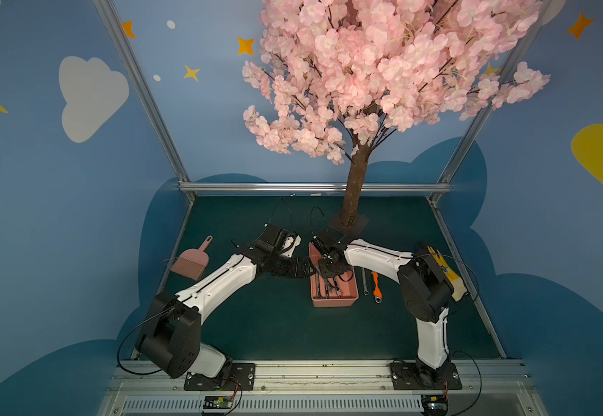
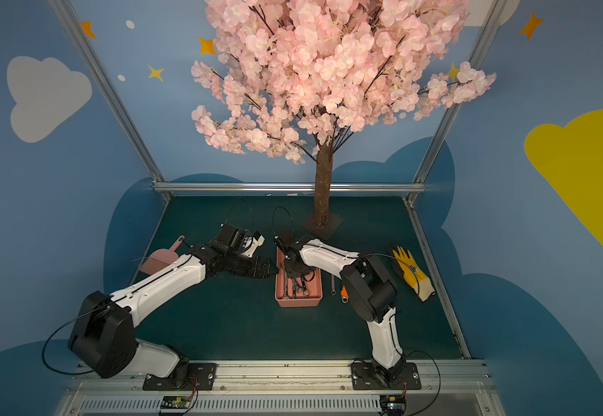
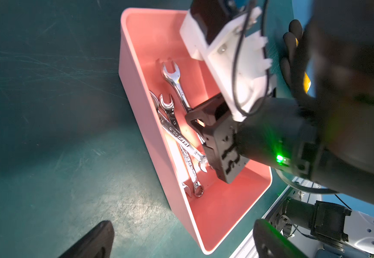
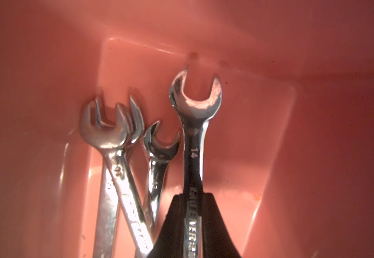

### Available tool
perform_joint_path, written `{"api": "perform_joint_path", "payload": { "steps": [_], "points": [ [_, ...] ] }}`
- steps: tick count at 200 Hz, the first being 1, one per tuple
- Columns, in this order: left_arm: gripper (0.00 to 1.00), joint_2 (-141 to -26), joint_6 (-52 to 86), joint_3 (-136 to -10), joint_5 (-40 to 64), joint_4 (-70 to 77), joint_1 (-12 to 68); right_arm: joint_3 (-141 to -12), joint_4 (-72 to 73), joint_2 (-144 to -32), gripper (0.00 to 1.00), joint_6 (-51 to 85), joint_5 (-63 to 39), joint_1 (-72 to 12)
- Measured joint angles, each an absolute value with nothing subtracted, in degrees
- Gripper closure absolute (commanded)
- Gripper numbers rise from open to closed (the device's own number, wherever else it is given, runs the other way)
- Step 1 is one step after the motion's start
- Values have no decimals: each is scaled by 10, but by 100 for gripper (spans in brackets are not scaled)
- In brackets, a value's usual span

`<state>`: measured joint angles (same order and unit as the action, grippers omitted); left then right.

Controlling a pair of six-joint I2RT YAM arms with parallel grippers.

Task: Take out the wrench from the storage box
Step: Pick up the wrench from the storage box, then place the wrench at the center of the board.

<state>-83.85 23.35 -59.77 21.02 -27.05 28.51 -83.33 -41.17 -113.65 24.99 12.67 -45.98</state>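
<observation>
Brush point(image 1: 188, 262), pink, lies on the green mat point(image 1: 275, 331) at mid-left in both top views, well apart from the storage box point(image 1: 334, 302). Further right, your left gripper point(image 1: 303, 268) hangs at the box's left rim. The box sits at centre frame with its long axis running up-frame. The left wrist view shows that gripper's fingers point(image 3: 96, 239) spread wide. Your right gripper point(image 4: 192, 197) is down inside the box, jaws pinched onto the shaft of the wrench point(image 4: 195, 111) stamped 14, open end pointing at a short end wall. That wrench is within the box walls; you can't tell from these views whether it has left the floor. Three more wrenches point(image 4: 114, 143) lie crossed beside it, toward the box's left wall. Right of the box, on the mat, you've got a bare spanner point(image 1: 364, 281), then an orange-handled tool point(image 1: 375, 279) just beside it, then a yellow glove point(image 2: 411, 273) near the mat's right edge.
</observation>
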Motion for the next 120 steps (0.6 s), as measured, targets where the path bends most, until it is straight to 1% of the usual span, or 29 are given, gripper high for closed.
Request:
{"api": "perform_joint_path", "payload": {
  "steps": [71,120],
  "points": [
    [0,-839,234,-608,210,-275,294,-834,-473,-1040,100,246,141,-466],
    [0,-855,239,-648,208,-275,325,-827,-514,-957,100,239,171,-447]
  ]
}}
